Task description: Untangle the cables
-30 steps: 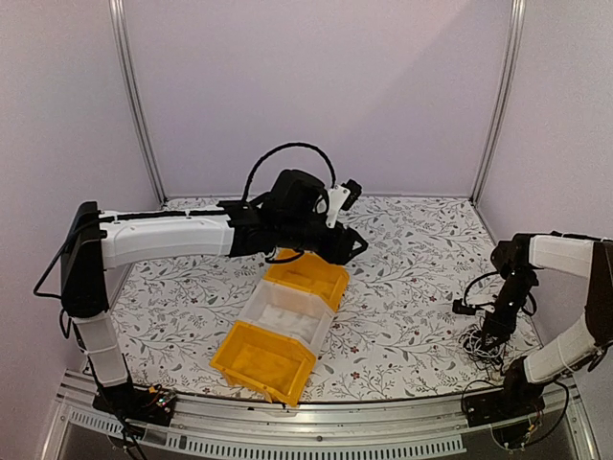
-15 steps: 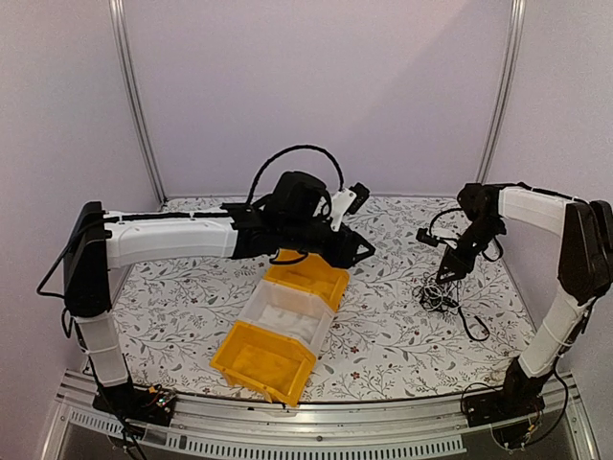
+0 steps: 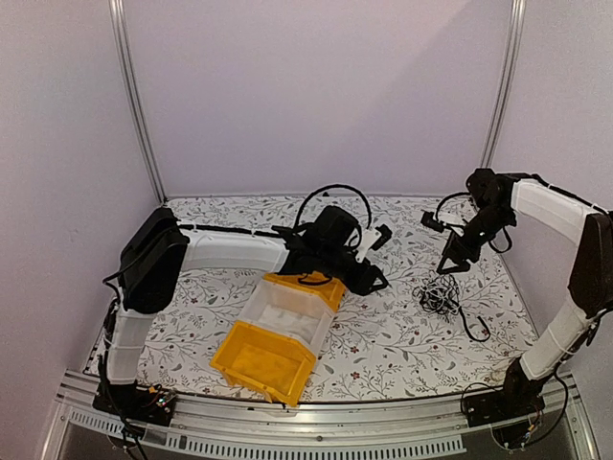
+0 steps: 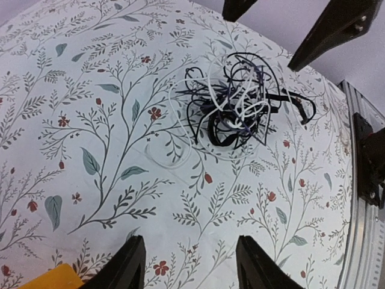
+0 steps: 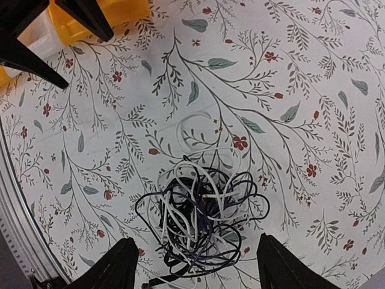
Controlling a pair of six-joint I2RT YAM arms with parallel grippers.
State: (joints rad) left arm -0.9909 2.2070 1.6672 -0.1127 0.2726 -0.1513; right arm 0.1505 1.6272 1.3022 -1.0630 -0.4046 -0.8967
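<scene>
The cables lie in one tangled bunch of black and cream-white wires on the floral table, right of centre. They also show in the left wrist view and the right wrist view. My right gripper hangs open just above and behind the bunch, and holds nothing; in its own view its gripper straddles the bunch from above. My left gripper is open and empty, left of the bunch, past the bins; its wrist view shows the gripper over bare tablecloth.
A row of three plastic bins runs diagonally: yellow, clear white, yellow under my left arm. A black cable tail trails toward the table's right front. Enclosure walls stand close on all sides.
My right arm carried the bunch from the front right corner up to mid-right, set it on the table and rose off it, open. My left arm swung right toward the bunch.
</scene>
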